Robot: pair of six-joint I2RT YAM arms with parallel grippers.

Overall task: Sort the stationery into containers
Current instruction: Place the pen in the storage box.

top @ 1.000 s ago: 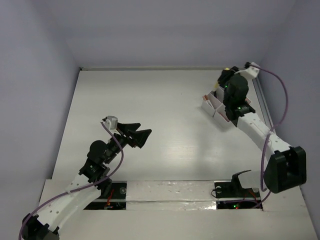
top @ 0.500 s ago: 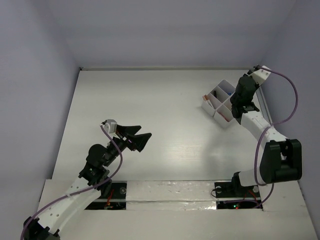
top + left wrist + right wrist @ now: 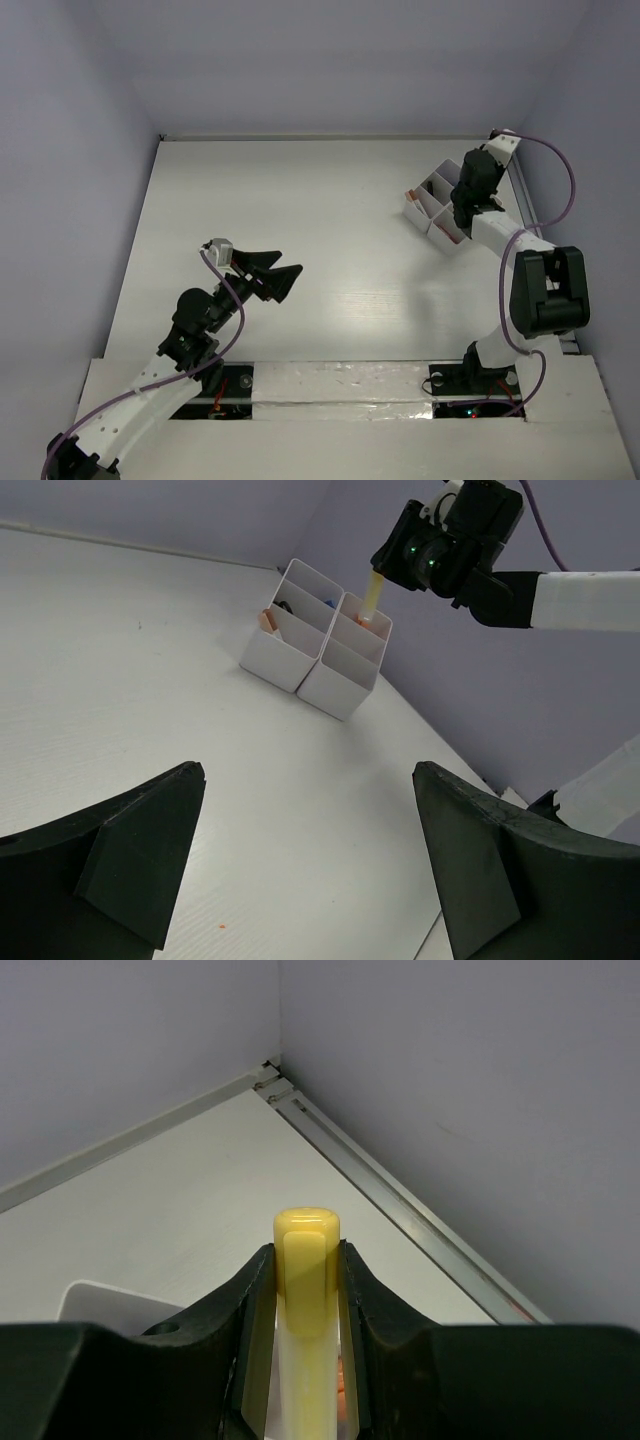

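The white organiser tray (image 3: 430, 205) stands at the far right of the table; it also shows in the left wrist view (image 3: 300, 655). My right gripper (image 3: 306, 1260) is shut on a yellow tube (image 3: 306, 1260) with a yellow cap. In the left wrist view the yellow tube (image 3: 372, 595) hangs upright from the right gripper over the tray's far right compartment. An orange bit (image 3: 267, 621) and a dark item sit in the tray's left compartments. My left gripper (image 3: 275, 275) is open and empty, high over the table's left middle, facing the tray.
The table's right edge has a metal rail (image 3: 400, 1200) close to the tray. Grey-violet walls enclose the table on three sides. A tiny orange speck (image 3: 221, 923) lies on the table between the left fingers.
My right arm has shifted over the tray, its wrist swinging right and then back left above the compartments. The left arm has barely moved.
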